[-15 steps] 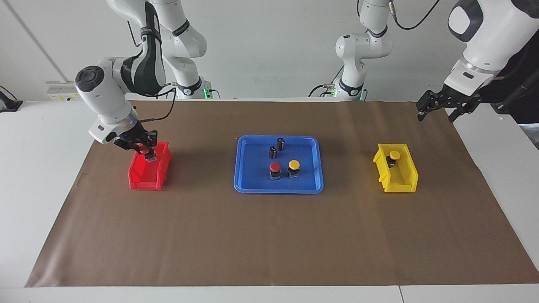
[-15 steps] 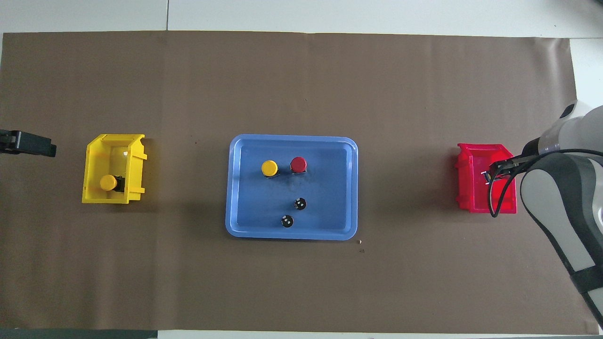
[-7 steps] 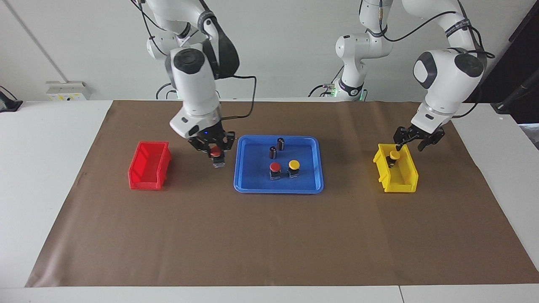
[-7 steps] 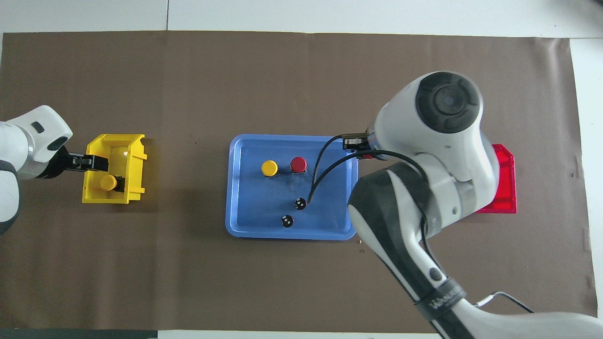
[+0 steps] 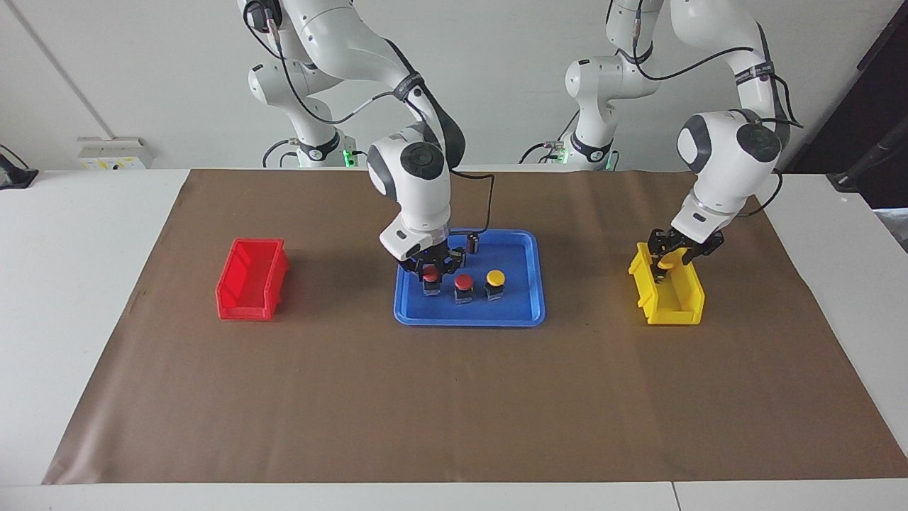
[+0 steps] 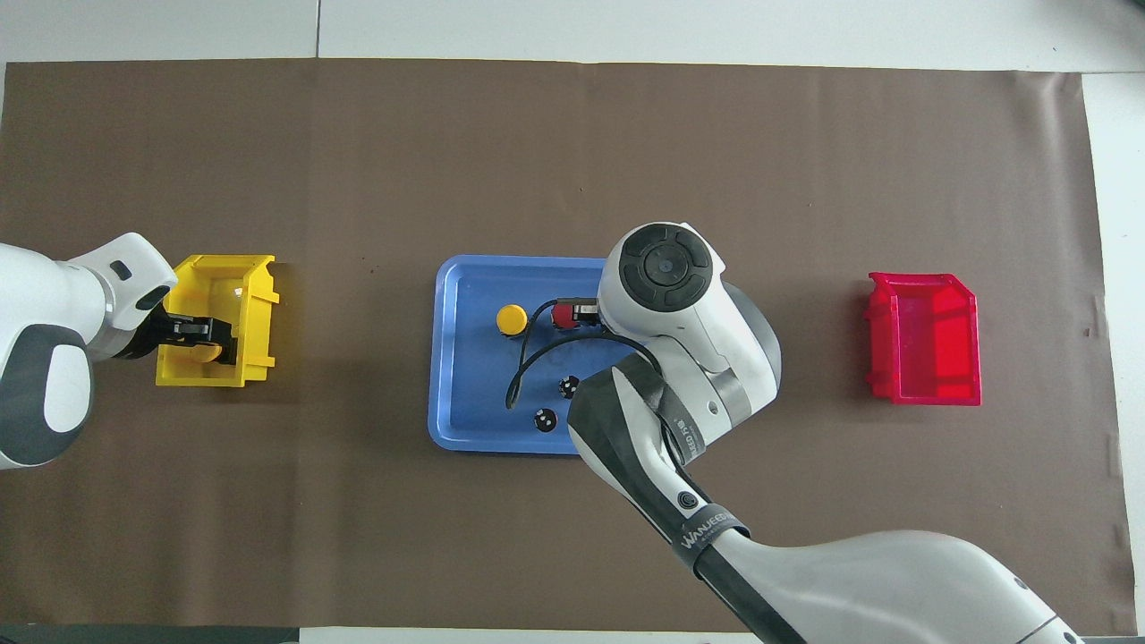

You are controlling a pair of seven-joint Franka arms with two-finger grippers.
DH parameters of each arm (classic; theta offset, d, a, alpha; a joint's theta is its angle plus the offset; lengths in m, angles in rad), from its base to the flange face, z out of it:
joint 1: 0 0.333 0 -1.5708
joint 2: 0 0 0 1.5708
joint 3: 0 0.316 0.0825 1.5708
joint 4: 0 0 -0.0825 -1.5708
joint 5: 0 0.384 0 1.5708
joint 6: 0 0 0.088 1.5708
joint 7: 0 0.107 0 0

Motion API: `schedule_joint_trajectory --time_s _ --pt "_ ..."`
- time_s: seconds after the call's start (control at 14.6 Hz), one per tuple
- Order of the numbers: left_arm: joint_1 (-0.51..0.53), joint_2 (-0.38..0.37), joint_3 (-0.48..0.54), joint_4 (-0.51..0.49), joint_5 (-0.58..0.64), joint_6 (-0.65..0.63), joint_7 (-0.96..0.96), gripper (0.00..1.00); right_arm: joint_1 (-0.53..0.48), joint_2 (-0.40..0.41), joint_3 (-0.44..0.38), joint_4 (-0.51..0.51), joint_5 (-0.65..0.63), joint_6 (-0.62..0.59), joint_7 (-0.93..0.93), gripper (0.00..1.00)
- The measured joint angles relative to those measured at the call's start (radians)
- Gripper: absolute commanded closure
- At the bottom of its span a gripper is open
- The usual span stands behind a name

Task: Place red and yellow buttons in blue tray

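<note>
The red button sits pinched in the right gripper, low over the blue tray, ready to drop in. The left gripper dips into the yellow bin around the yellow button; I cannot tell its grip.

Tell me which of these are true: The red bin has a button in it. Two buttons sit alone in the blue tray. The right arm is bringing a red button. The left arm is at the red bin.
1. The red bin has a button in it: false, it shows none.
2. Two buttons, one red and one yellow, sit unheld in the blue tray: true.
3. The right end effector holds a red button over the tray: true.
4. The left end effector is at the red bin: false, it is in the yellow bin, at a yellow button.
</note>
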Motion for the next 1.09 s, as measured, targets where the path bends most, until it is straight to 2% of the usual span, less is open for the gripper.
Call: schedule_joint_trajectory --time_s 0.07,0.14,0.27,0.48,0.68,0.75,0.89,0.96,1.09 --pt "0.0 0.0 0.0 -0.004 0.0 0.0 0.0 0.31 -0.004 -0.001 -0.001 -0.003 0.0 0.009 0.0 0.9" --pt "0.0 0.0 0.0 -0.009 0.0 0.0 -0.001 0.31 -0.007 -0.001 -0.001 -0.012 -0.001 0.031 0.0 0.8" --pt "0.0 0.0 0.001 -0.02 0.0 0.003 -0.001 0.32 -0.011 -0.001 -0.003 -0.033 -0.001 0.057 0.0 0.0" --pt "0.001 0.0 0.001 -0.033 0.0 0.024 -0.001 0.4 -0.013 -0.011 -0.007 -0.018 -0.007 0.02 0.0 0.0" --pt "0.001 0.0 0.001 -0.035 0.0 0.027 -0.002 0.42 -0.091 -0.089 -0.011 0.119 -0.02 -0.227 -0.059 0.0" --pt "0.001 0.0 0.001 -0.037 0.0 0.027 -0.002 0.49 -0.14 -0.128 -0.013 0.169 -0.02 -0.324 -0.12 0.0" --pt "0.003 0.0 0.003 -0.04 0.0 0.028 -0.002 0.86 -0.26 -0.21 -0.016 0.24 -0.018 -0.487 -0.266 0.0" --pt "0.004 0.0 0.004 -0.041 0.0 0.029 -0.002 0.94 -0.32 -0.245 -0.017 0.256 -0.016 -0.544 -0.336 0.0" --pt "0.011 0.0 0.004 -0.042 0.0 0.04 -0.006 0.99 -0.407 -0.301 -0.019 0.28 -0.015 -0.652 -0.444 0.0"
